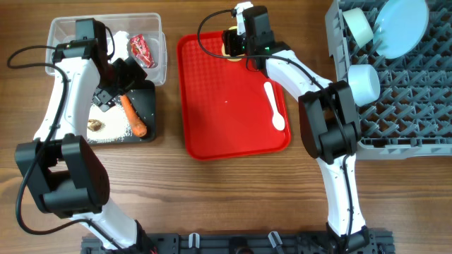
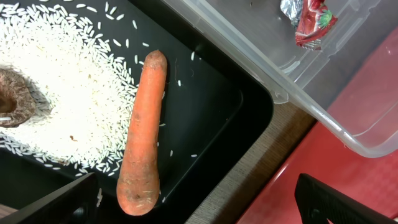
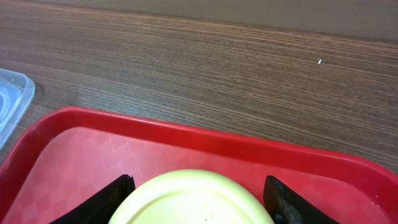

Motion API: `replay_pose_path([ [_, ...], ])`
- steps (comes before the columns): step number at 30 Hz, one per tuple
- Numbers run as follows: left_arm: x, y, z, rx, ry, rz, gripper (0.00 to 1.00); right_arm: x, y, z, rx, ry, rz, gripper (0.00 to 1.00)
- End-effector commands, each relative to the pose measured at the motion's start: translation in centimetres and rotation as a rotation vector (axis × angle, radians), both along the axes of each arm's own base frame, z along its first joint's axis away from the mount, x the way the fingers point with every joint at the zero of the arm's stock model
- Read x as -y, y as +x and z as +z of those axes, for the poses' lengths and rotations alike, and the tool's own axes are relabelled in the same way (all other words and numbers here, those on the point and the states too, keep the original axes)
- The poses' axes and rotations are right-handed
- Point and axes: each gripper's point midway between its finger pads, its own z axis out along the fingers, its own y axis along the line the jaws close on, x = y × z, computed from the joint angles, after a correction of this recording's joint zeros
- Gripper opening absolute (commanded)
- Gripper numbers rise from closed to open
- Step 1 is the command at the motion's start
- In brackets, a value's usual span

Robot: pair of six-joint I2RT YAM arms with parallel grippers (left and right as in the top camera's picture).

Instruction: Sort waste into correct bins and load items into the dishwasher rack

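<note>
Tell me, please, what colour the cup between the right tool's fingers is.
Pale yellow; the right wrist view shows the cup best.

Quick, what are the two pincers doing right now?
Left pincer: open, holding nothing.
Right pincer: around the yellow cup, gripping it.

The yellow cup (image 3: 199,200) is cut off below.

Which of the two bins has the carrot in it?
The black tray, not the clear tub: the carrot lies in it beside the rice, while the tub holds the red wrapper.
</note>
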Motion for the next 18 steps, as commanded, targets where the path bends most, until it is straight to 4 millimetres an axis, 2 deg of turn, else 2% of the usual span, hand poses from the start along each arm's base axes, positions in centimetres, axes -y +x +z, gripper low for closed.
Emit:
replay_pose_path([
  [1,-0.3,0.5,1.7,0.047,0.015,0.003,1.00,0.0,-0.5,0.4,-0.023,0.004,0.009,0.60],
  [8,-0.3,0.5,1.7,0.047,0.015,0.003,1.00,0.5,-1.6,3.6,-0.039,-0.002,0.008,0.57],
  [18,-0.3,0.5,1.7,0.047,0.015,0.003,1.00,1.4,-3.8,6.6,-0.089,-0.021,0.008,0.57],
])
